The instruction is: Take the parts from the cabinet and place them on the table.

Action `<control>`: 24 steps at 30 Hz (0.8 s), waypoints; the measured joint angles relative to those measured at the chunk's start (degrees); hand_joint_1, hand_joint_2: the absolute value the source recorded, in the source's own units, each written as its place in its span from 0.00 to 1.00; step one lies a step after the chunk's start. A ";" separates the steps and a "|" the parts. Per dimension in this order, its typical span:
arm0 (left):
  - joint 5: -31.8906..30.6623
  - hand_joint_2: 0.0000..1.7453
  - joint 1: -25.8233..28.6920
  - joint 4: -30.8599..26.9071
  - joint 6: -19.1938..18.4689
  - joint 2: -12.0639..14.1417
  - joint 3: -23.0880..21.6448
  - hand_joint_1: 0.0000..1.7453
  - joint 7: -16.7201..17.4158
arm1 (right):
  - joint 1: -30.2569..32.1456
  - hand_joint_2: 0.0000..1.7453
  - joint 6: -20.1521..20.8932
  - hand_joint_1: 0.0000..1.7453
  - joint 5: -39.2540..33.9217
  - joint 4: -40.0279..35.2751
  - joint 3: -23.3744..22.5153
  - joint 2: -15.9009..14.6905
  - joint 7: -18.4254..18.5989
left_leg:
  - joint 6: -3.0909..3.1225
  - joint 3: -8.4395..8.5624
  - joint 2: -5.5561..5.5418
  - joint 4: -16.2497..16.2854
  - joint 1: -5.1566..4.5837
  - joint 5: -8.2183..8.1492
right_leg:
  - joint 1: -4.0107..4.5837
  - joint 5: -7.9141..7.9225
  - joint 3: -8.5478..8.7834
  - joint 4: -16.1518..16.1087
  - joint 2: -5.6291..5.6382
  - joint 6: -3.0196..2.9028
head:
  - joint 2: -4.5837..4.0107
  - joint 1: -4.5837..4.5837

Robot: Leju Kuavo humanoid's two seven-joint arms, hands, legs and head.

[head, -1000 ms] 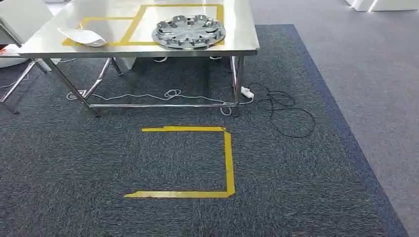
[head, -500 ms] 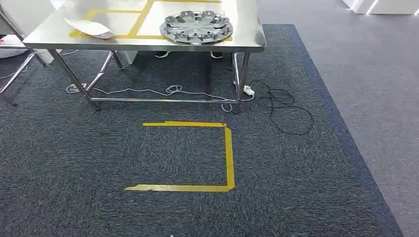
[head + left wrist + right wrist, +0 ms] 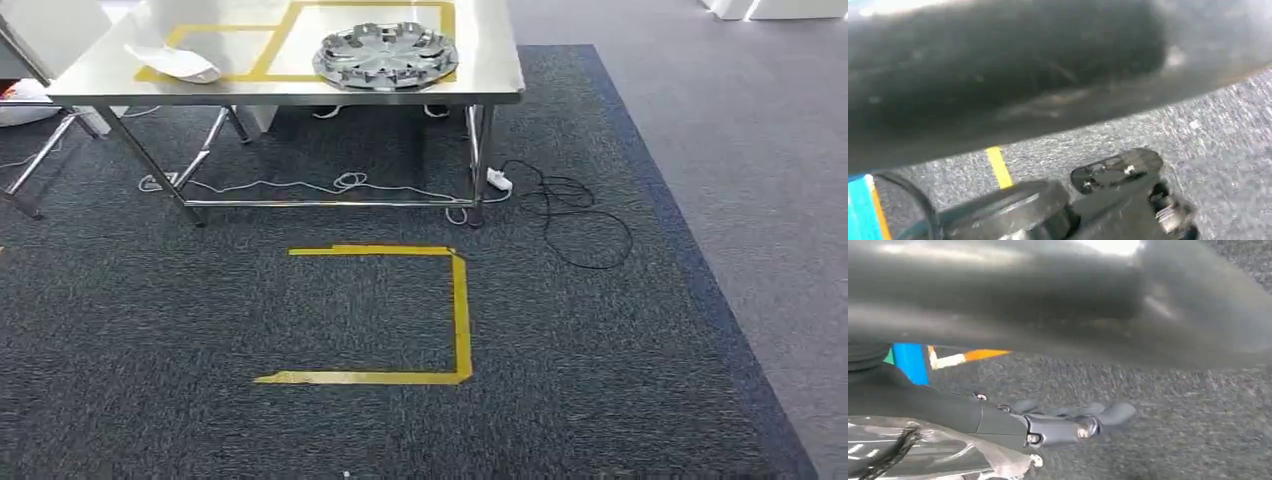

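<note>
A silver hubcap (image 3: 385,55) is lying flat on the steel desk (image 3: 490,85), inside the yellow tape outline (image 3: 268,62) marked on the desk top, toward the desk's right end. A white, curved part (image 3: 175,63) is resting on the same desk, well apart from the hubcap, near the left end. Under the desk a white cable (image 3: 300,187) is trailing across the dark carpet (image 3: 200,320), and a black cord (image 3: 585,215) is looping just past the desk's right legs. In front of the desk, yellow floor tape (image 3: 460,315) is marking 3 sides of a square. The left hand (image 3: 1128,200) is hanging over the carpet, too blurred to tell its grip. The right hand (image 3: 1068,425) is hanging with fingers stretched out, holding nothing.
</note>
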 joint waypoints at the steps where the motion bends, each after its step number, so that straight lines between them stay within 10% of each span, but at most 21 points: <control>1: 0.00 0.00 0.01 0.02 0.00 -0.04 0.00 0.00 0.00 | 0.10 0.00 0.00 0.00 -0.02 0.00 -0.19 0.00 0.00 | -0.51 -0.29 0.39 0.30 0.16 -0.15 | -0.49 -1.56 -2.26 4.16 -0.02 0.55 | 0.00 0.00; 3: 0.00 0.00 0.09 0.02 -0.02 -0.15 0.00 0.00 0.00 | 0.27 0.00 0.00 0.00 -0.04 -0.02 -0.57 -0.02 -0.02 | -1.63 -0.92 1.09 1.35 0.82 -0.61 | -1.28 -0.59 -3.52 5.74 -0.14 1.56 | 0.00 -0.02; 6: -0.02 0.00 0.09 0.02 -0.07 -0.31 0.02 0.00 0.00 | 0.17 0.00 0.00 0.00 -0.04 -0.02 -0.81 -0.07 -0.11 | -4.40 -2.71 2.45 5.70 2.89 -2.60 | -2.77 5.88 2.73 -7.25 -2.75 4.27 | 0.00 0.04; 7: 0.00 0.00 0.03 -0.02 -0.02 0.13 0.02 0.00 0.04 | 0.05 0.00 0.09 0.00 -0.04 0.20 -0.81 0.29 -0.11 | -5.36 -3.05 2.69 6.65 2.49 -3.30 | -2.09 5.16 0.73 -4.27 -3.37 4.27 | 0.00 0.25; 9: -0.04 0.00 0.08 0.00 0.02 0.13 0.04 0.00 0.00 | -0.15 0.00 0.11 0.00 -0.09 0.06 -0.85 0.24 -0.11 | -6.12 -3.06 3.03 8.05 2.60 -4.64 | -2.07 4.57 0.26 -3.82 -2.20 1.11 | 0.00 0.43; 12: -0.04 0.00 0.07 0.02 0.02 0.07 0.04 0.00 0.00 | -0.12 0.00 0.11 0.00 -0.09 0.07 -0.94 0.17 -0.22 | -6.64 -2.60 2.80 8.30 3.02 -5.30 | -2.03 4.68 -0.05 -3.11 -0.95 -0.31 | 0.00 -0.48; 14: -0.04 0.00 0.10 0.02 0.02 0.09 0.04 0.00 0.00 | -0.18 0.00 0.17 0.00 -0.11 0.07 -0.96 0.20 -0.24 | -6.22 -4.52 -0.03 13.85 2.67 -10.66 | -1.91 5.23 0.12 -3.14 -0.12 -0.92 | 0.00 -0.57; 17: 0.00 0.00 0.25 0.02 0.02 0.07 0.04 0.00 0.00 | -0.12 0.00 0.52 0.00 -0.22 0.07 -1.07 0.20 -0.37 | -5.10 -9.65 -0.66 26.78 1.69 -16.13 | -1.14 5.64 -0.51 -3.15 1.72 -1.45 | 0.00 -0.64; 20: 0.02 0.00 0.19 0.02 0.00 0.07 0.04 0.00 -0.31 | -0.12 0.00 0.90 0.00 -0.57 0.07 -1.29 0.20 -0.92 | -2.46 -6.92 -1.46 20.72 0.29 -11.23 | -0.12 5.72 -0.41 -3.16 4.17 -1.58 | 0.00 -0.63; 22: 0.02 0.00 0.22 0.00 0.00 0.50 0.09 0.00 -0.70 | -0.28 0.00 1.57 0.00 -0.72 0.15 -1.29 0.45 -1.36 | 0.37 -3.37 -6.56 11.61 -0.96 -6.87 | -0.20 5.86 -0.54 -3.26 5.60 -1.79 | 0.00 -0.53; 24: 0.09 0.00 0.35 0.04 0.02 0.61 0.15 0.00 -0.98 | -0.75 0.00 1.64 0.00 -0.83 0.15 -1.31 0.59 -1.49 | 0.73 -2.93 -7.52 10.46 -1.04 -6.73 | -0.24 6.19 -0.99 -3.22 7.18 -1.35 | 0.00 -0.46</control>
